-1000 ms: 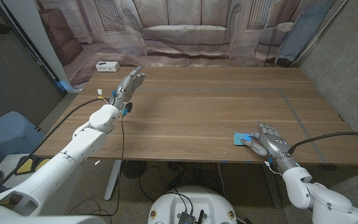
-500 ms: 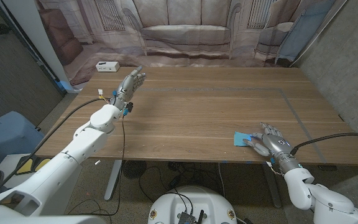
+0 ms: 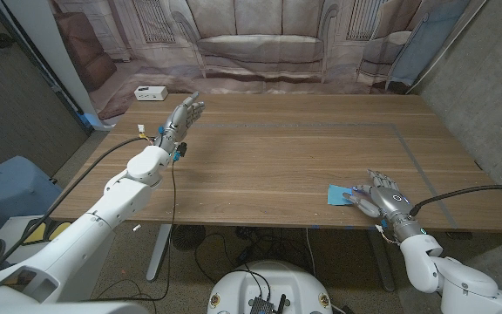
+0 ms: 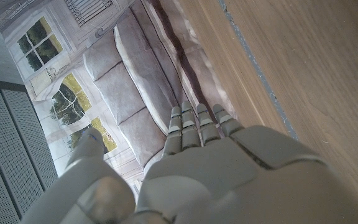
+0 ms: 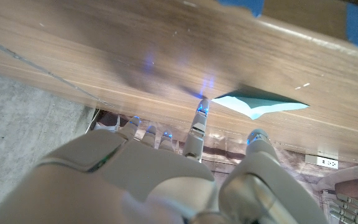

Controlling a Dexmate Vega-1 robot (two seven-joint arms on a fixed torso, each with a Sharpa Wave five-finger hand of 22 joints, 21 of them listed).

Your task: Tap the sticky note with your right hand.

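At the counter's point(image 3: 286, 148) five o'clock corner lies the blue note point(image 3: 340, 194), near the front edge. Just beside it at three o'clock, the right robot hand point(image 3: 379, 195) holds nothing, fingers spread, one fingertip point(image 5: 201, 107) at the note's edge. Toward ten o'clock, the left robot hand point(image 3: 182, 115) hangs released, fingers straight.

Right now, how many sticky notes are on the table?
1: a blue sticky note near the table's front edge on the robot's right, beside the right hand.
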